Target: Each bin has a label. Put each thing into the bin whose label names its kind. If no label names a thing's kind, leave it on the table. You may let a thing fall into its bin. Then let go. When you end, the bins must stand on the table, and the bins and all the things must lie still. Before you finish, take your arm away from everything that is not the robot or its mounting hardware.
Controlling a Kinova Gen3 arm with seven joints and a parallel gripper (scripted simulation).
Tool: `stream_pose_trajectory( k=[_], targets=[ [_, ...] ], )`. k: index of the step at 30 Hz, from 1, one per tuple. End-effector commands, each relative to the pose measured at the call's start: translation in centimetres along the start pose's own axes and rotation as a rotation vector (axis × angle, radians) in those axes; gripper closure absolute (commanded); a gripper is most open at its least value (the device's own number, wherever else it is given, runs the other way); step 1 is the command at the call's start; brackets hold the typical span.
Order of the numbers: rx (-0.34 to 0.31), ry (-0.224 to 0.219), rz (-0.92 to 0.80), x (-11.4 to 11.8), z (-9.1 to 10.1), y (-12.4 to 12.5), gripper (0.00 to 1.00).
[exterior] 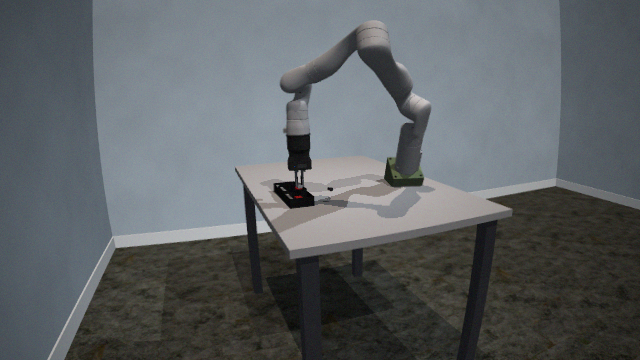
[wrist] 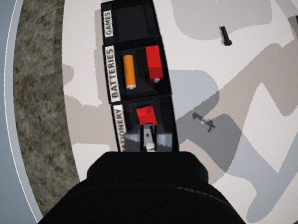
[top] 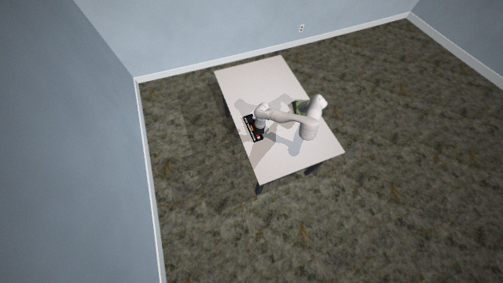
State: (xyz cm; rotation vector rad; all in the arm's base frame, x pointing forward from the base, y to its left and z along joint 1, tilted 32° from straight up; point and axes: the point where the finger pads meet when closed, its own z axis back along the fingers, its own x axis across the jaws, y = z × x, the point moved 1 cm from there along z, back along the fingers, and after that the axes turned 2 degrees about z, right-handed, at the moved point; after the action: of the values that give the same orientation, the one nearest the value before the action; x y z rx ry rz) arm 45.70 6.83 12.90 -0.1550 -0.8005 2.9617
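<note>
A black bin with three labelled compartments lies near the table's left edge; it also shows in the top and exterior views. The middle compartment, labelled BATTERIES, holds an orange battery and a red battery. The far compartment looks empty. The near compartment holds a red thing. My gripper points straight down just over the near compartment. Its fingers stand narrow, shut on a small grey thing that is hard to make out. A black screw and a small grey part lie on the table right of the bin.
The arm's green base stands at the table's far right. The table's left edge runs close beside the bin, with the carpet floor below.
</note>
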Motion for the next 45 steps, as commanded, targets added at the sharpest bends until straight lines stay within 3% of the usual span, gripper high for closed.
stream_pose_trajectory(
  k=[1, 19, 37, 45],
  targets=[
    [-0.013, 0.022, 0.151, 0.1, 0.3, 0.1, 0.68],
    [-0.012, 0.014, 0.147, 0.2, 0.3, 0.1, 0.68],
    [-0.011, 0.015, 0.152, 0.2, -3.1, 0.0, 0.68],
    [-0.012, 0.014, 0.147, 0.2, -2.9, 0.0, 0.68]
  ],
)
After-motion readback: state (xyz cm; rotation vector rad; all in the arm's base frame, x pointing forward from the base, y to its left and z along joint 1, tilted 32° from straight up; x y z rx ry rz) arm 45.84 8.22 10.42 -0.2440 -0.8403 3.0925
